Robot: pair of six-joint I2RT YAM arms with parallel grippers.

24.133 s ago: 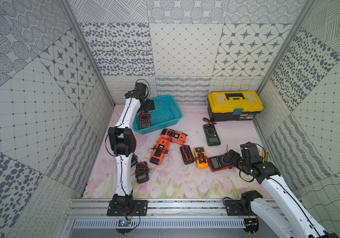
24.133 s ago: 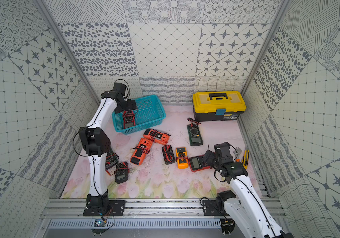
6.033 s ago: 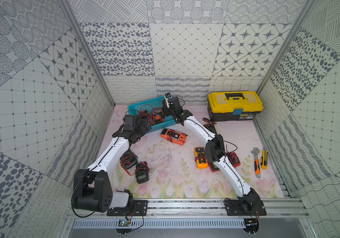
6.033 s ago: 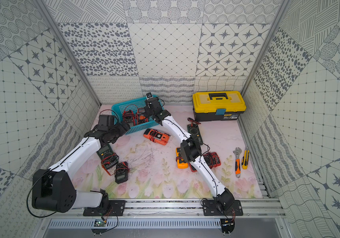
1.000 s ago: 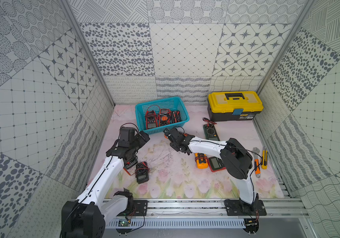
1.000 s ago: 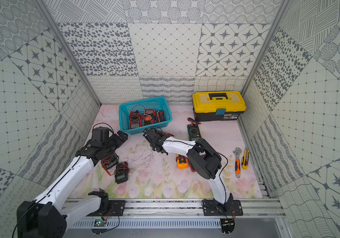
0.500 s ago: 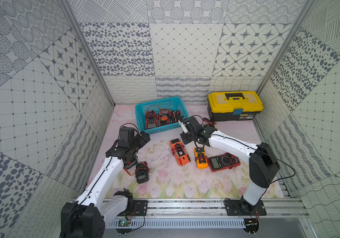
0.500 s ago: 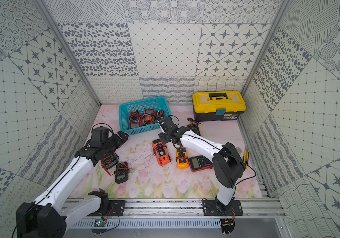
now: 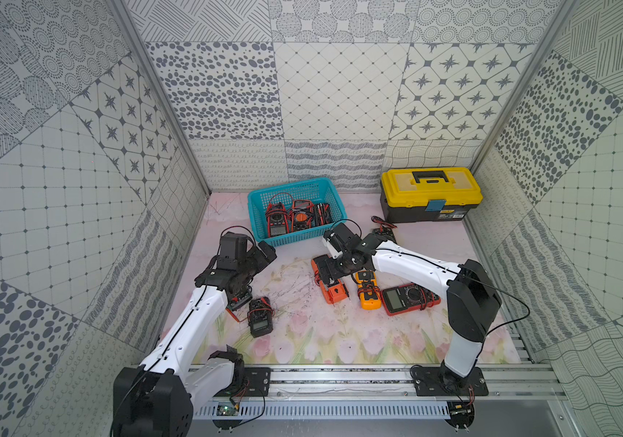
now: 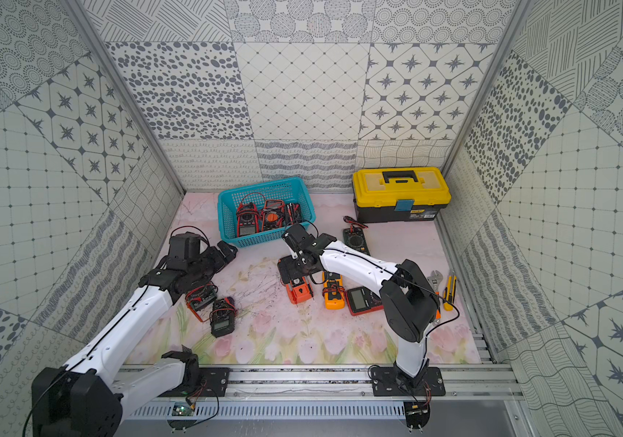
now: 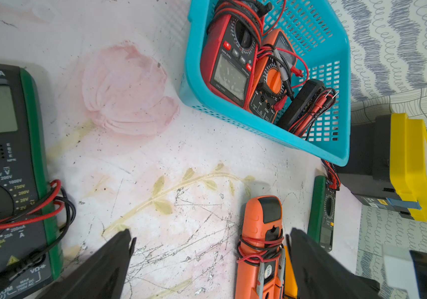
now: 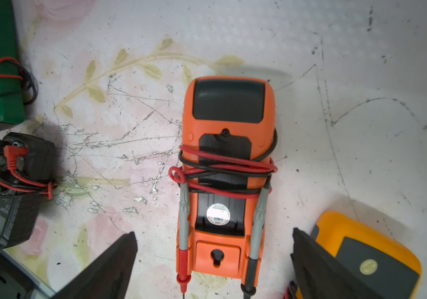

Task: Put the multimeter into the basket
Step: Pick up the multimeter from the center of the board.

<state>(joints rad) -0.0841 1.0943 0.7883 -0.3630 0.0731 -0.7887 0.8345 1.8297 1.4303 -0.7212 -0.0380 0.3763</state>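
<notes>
The turquoise basket (image 9: 255, 212) (image 10: 225, 217) (image 11: 190, 77) stands at the back of the mat with three multimeters and their leads inside. An orange multimeter (image 9: 334, 293) (image 10: 300, 291) (image 12: 228, 108) lies face down on the mat in front of it, with red and black leads wound round it. My right gripper (image 9: 327, 270) (image 10: 293, 270) (image 12: 213, 248) hangs open over its probe end, one finger on each side, neither touching. My left gripper (image 9: 266, 255) (image 10: 226, 251) (image 11: 210, 248) is open and empty left of the basket's front corner.
A yellow multimeter (image 9: 368, 293) (image 12: 362, 253) and a red-cased one (image 9: 408, 299) lie just right of the orange one. A green one (image 9: 383, 236) lies behind, a small black one (image 9: 261, 316) and another (image 10: 200, 297) by my left arm. The yellow-lidded toolbox (image 9: 431, 193) stands back right.
My right gripper has come away from the red-cased multimeter and now stands open over the orange multimeter on the mat. The left arm has drawn back from over the basket.
</notes>
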